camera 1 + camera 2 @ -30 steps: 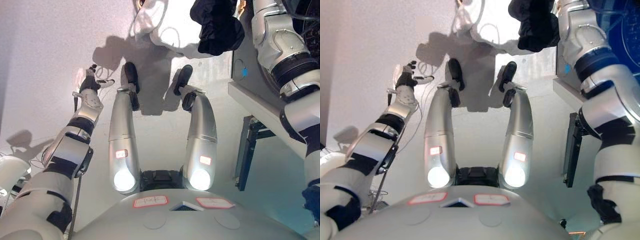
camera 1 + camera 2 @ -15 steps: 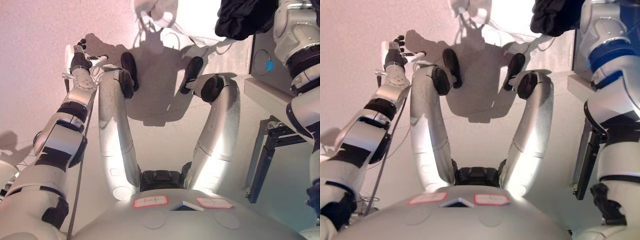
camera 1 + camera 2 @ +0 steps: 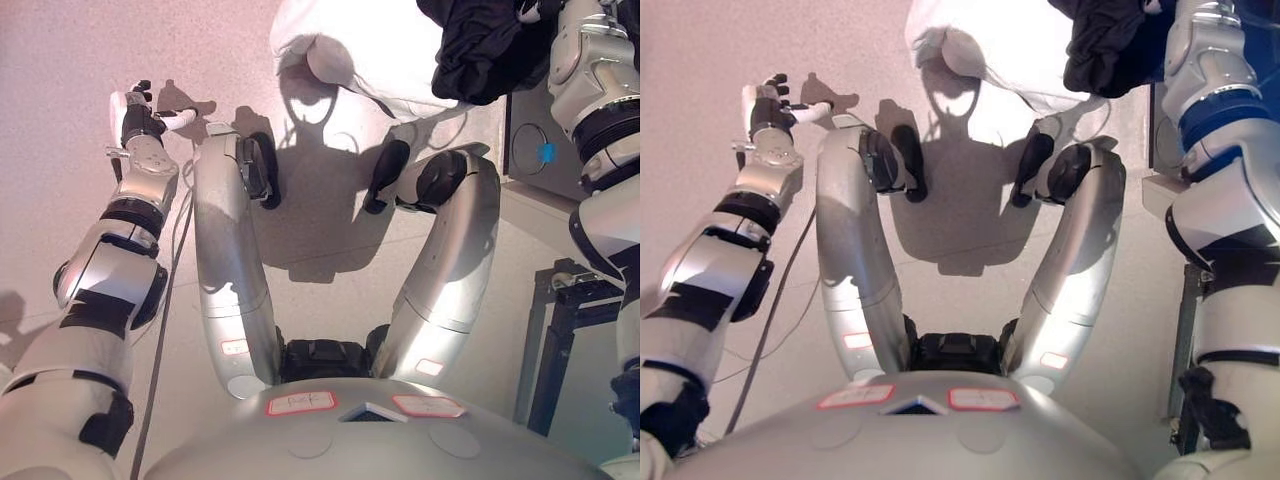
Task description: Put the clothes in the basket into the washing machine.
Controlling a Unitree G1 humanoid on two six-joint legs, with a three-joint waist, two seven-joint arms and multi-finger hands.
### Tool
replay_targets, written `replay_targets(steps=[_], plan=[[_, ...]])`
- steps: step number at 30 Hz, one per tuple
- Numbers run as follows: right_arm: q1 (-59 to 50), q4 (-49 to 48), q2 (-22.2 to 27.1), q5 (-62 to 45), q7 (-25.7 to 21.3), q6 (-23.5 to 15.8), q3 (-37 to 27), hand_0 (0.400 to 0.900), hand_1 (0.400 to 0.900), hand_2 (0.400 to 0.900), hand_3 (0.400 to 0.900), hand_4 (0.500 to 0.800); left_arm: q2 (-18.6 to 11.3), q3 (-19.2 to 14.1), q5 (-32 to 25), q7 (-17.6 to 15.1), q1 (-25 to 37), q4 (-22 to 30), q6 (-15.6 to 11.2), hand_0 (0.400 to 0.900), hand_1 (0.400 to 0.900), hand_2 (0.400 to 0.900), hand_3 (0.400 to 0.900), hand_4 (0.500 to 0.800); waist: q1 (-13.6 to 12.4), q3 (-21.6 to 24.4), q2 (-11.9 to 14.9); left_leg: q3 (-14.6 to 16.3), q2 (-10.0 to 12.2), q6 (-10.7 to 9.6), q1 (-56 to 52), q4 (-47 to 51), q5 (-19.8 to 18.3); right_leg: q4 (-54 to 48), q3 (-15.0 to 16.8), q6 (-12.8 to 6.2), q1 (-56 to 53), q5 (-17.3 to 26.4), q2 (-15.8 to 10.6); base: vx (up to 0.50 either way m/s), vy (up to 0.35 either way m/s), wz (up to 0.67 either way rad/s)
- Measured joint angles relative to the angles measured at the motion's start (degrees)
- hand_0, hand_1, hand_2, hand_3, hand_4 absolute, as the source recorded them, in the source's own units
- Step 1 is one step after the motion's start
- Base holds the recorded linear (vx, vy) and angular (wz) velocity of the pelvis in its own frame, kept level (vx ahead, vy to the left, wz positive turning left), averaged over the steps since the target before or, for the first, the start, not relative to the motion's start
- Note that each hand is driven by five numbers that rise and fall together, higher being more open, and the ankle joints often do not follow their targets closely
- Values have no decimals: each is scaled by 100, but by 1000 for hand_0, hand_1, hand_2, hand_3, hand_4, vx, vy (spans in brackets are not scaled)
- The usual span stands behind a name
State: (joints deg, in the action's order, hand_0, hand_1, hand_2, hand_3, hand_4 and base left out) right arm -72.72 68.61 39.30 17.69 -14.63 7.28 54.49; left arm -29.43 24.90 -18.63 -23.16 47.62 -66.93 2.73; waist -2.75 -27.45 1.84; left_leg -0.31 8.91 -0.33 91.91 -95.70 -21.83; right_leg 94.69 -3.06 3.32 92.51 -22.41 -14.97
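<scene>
A black garment (image 3: 478, 48) hangs from my right hand (image 3: 528, 12) at the top right; the fingers are mostly buried in the cloth. It hangs over the right rim of the white basket (image 3: 370, 55) on the floor ahead, beside the washing machine's grey front (image 3: 528, 150), which has a blue mark. The garment also shows in the right eye view (image 3: 1102, 40). My left hand (image 3: 138, 112) is raised at the upper left, fingers relaxed and holding nothing, well away from the basket.
The washing machine stands on a dark metal frame (image 3: 560, 300) along the right side. Pale floor (image 3: 60, 180) lies to the left and between me and the basket.
The camera has shifted, moving the whole scene rightwards. My left hand has moved out to the left and further forward. The black garment still hangs from my right hand by the machine.
</scene>
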Motion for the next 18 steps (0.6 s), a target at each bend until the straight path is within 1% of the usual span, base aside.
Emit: replay_targets(steps=[4, 9, 10, 11, 12, 14, 17, 18], plan=[[-20, -14, 2, -79, 368, -91, 33, 900, 900, 900, 900, 800, -117, -29, 0, 95, -10, 39, -4, 900, 900, 900, 900, 800, -3, 0, 0, -13, -1, -9, -31, 74, -7, -83, -67, -5, -68, -3, 57, 3, -18, 1], [8, -18, 0, -78, 538, -121, 35, 900, 900, 900, 900, 800, -158, -50, -78, 118, -62, 41, -13, 900, 900, 900, 900, 800, -17, -4, 4, -47, 4, -26, -73, -98, -100, 81, -57, 25, -103, -82, 52, -12, -5, -2], [14, -8, -4, -77, 559, -122, 45, 871, 871, 871, 871, 782, -167, -53, -116, 118, -77, 32, -14, 900, 900, 900, 900, 800, -21, -8, 6, -65, 4, -34, -57, -171, -122, 144, -53, 43, -92, -113, 48, 0, 0, 0], [15, 0, -12, -77, 569, -124, 43, 400, 400, 400, 400, 500, -179, -61, -138, 117, -84, 34, -16, 900, 900, 900, 900, 800, -21, -24, 9, -81, 6, -32, -45, -242, -137, 212, -49, 36, -87, -148, 44, 0, 0, 0], [20, 12, -15, -75, 579, -126, 45, 400, 400, 400, 400, 500, -178, -71, -159, 118, -90, 29, -16, 900, 900, 900, 900, 800, -18, -31, 10, -107, 3, -64, -25, -290, -157, 259, -48, 28, -81, -152, 33, 0, 0, 0], [53, 55, -23, -76, 567, -134, 35, 400, 400, 400, 400, 500, -174, -70, -172, 117, -101, 22, -14, 900, 900, 900, 900, 800, -12, -35, 16, -132, 1, -64, -16, -309, -157, 279, -45, 28, -79, -152, 23, 0, 0, 0], [65, 83, -30, -72, 305, -133, 34, 400, 400, 400, 400, 500, -183, -100, -172, 99, -74, -31, -11, 900, 900, 900, 900, 800, -13, -35, 17, -135, -1, -64, -15, -263, -155, 234, -51, 24, -78, -149, 12, 4, -3, 2], [64, 95, -35, -74, 289, -131, 26, 400, 400, 400, 400, 500, -184, -101, -172, 95, -73, -33, -8, 900, 900, 900, 900, 800, -13, -34, 17, -127, 0, -63, -22, -245, -155, 216, -47, 23, -78, -150, 20, 13, -10, 7]])
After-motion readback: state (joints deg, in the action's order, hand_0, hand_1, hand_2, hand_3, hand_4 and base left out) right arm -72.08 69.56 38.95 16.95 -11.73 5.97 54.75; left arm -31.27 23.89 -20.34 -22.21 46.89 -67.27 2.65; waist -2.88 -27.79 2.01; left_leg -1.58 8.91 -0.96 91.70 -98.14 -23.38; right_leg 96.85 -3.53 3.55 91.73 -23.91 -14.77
